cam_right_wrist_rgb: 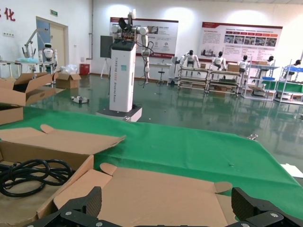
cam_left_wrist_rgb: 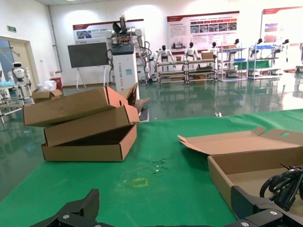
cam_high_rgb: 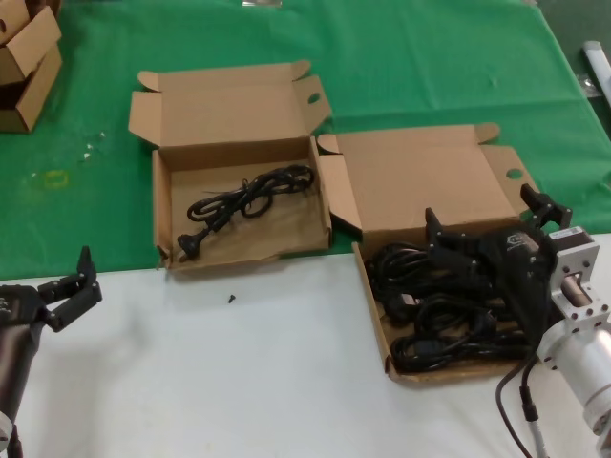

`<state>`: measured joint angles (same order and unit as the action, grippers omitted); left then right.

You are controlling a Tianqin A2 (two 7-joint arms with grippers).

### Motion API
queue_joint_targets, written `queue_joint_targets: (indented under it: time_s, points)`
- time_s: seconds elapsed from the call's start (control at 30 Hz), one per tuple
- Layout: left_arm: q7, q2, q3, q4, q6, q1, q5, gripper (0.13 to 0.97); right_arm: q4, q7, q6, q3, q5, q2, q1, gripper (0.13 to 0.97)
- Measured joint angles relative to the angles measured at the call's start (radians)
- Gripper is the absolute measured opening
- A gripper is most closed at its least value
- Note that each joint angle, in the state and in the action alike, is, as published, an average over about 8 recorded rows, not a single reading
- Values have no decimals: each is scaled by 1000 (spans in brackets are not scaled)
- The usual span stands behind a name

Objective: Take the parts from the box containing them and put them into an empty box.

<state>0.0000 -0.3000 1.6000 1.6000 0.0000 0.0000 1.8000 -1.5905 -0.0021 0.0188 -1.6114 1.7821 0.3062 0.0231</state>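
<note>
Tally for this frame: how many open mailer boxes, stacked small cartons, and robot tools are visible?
Open mailer boxes: 2, the left box and the right box.
Stacked small cartons: 3.
Tools: 2, the left tool and the right tool.
Total: 7.
</note>
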Motion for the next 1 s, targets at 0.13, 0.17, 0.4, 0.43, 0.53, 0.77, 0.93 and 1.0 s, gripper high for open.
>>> queue_joint_targets:
  time_s: [0.13, 0.17, 0.4, 0.43, 0.53, 0.77, 0.93, 1.0]
  points:
    - [0, 0, 0, 0, 0, 0, 0, 966, 0, 0, 0, 0, 0, 0, 0, 966]
    - [0, 0, 0, 0, 0, 0, 0, 966, 0, 0, 0, 0, 0, 0, 0, 966]
    - [0, 0, 0, 0, 0, 0, 0, 966, 0, 0, 0, 0, 0, 0, 0, 966]
    - [0, 0, 0, 0, 0, 0, 0, 966, 0, 0, 0, 0, 0, 0, 0, 966]
    - [0, 0, 0, 0, 0, 0, 0, 966, 0, 0, 0, 0, 0, 0, 0, 966]
    - [0, 0, 0, 0, 0, 0, 0, 966, 0, 0, 0, 0, 0, 0, 0, 966]
    - [0, 0, 0, 0, 0, 0, 0, 966, 0, 0, 0, 0, 0, 0, 0, 966]
    - [0, 0, 0, 0, 0, 0, 0, 966, 0, 0, 0, 0, 0, 0, 0, 966]
